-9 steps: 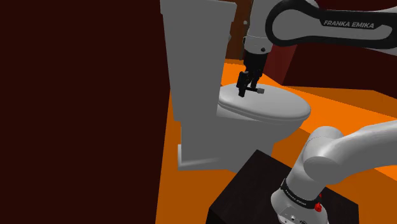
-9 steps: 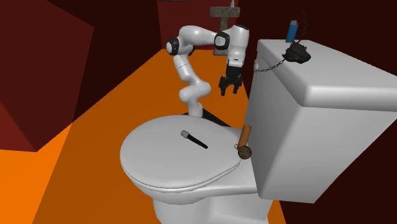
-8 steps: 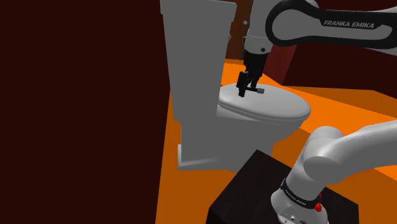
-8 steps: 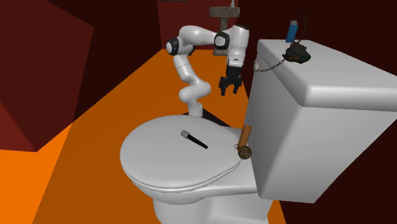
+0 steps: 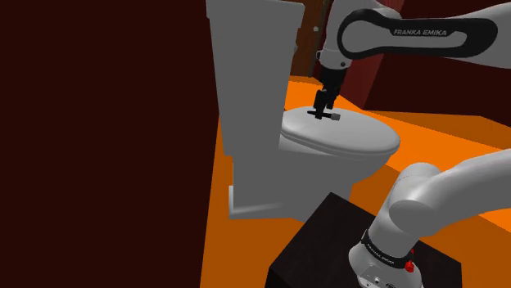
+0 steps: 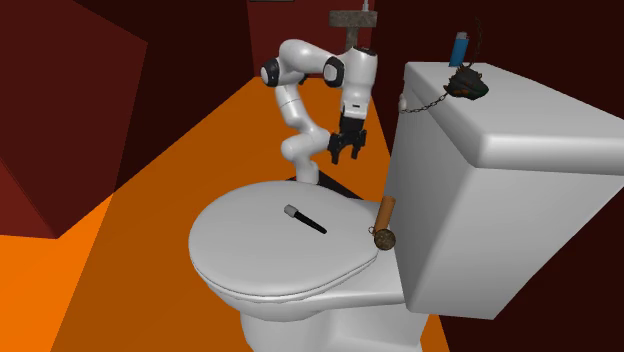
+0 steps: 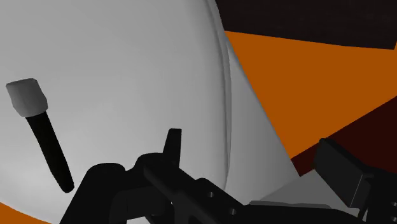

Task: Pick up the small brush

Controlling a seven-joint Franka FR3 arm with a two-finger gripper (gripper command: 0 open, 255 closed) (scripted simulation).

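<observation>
The small brush (image 6: pixel 305 219) has a black handle and a grey head and lies flat on the closed toilet lid (image 6: pixel 250 262). In the shoulder view its grey head (image 5: pixel 335 118) pokes out beside the fingers. My black gripper (image 6: pixel 346 154) hangs open over the back edge of the lid, above and apart from the brush, with nothing held. Seen from the wrist, the brush (image 7: pixel 41 133) lies off to one side of the gripper (image 7: pixel 254 159), whose fingers (image 7: pixel 173 143) stand wide apart over the lid's (image 7: pixel 127 63) rim.
A brown-handled brush with a round head (image 6: pixel 383 226) leans against the toilet tank (image 6: pixel 500 200). On the tank top sit a dark object with a chain (image 6: pixel 465 85) and a blue lighter (image 6: pixel 458 47). Dark red walls close in; the floor (image 6: pixel 160 200) is orange. The stand (image 5: pixel 327 237) is in front.
The gripper has dropped lower and shifted toward the second exterior view's left, closer to the lid. The brush has not moved.
</observation>
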